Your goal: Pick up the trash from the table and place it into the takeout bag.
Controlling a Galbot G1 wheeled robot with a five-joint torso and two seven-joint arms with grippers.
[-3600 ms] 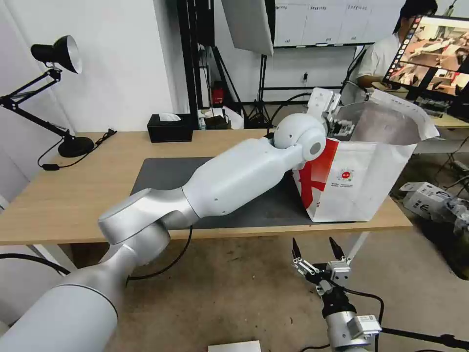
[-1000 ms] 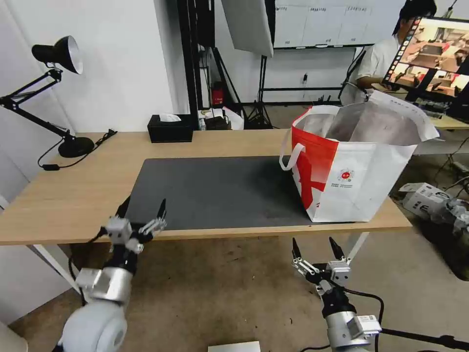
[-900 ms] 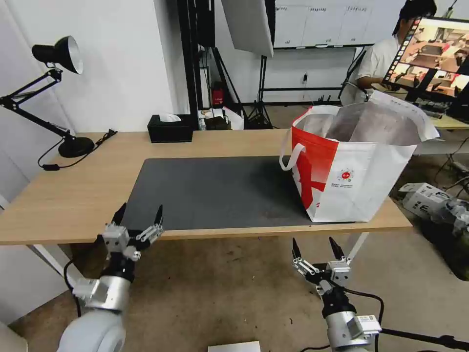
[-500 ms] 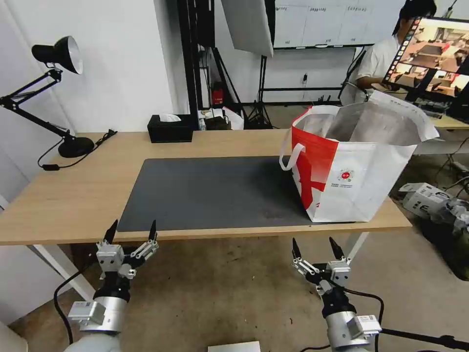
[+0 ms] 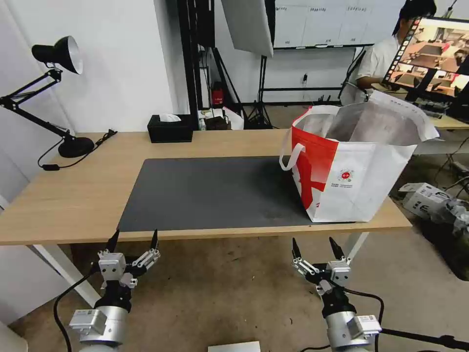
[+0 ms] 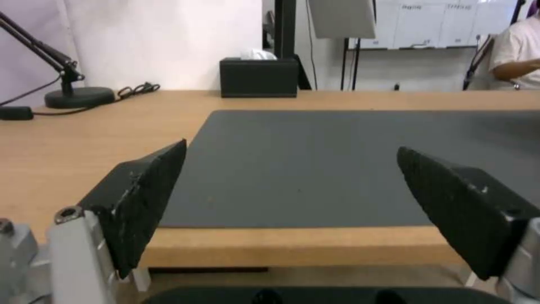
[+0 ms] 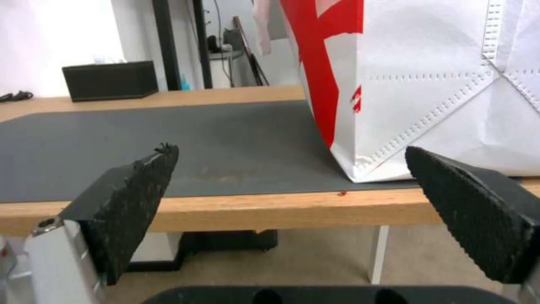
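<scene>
No trash was seen on the table (image 5: 73, 195); the bag (image 5: 356, 181) stood at 3 o'clock (task judged done). Left gripper (image 5: 133, 238) and right gripper (image 5: 315, 247) were parked below, fingers spread, empty.

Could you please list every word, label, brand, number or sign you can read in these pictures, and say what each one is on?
No text can be quoted.
Takeout bag: a small round red logo with a line of print beneath, too small to read.
Wall boards behind the table: rows of print, too small to read.
Monitor: pictures, no legible words.
Black tissue box: no label shows.
</scene>
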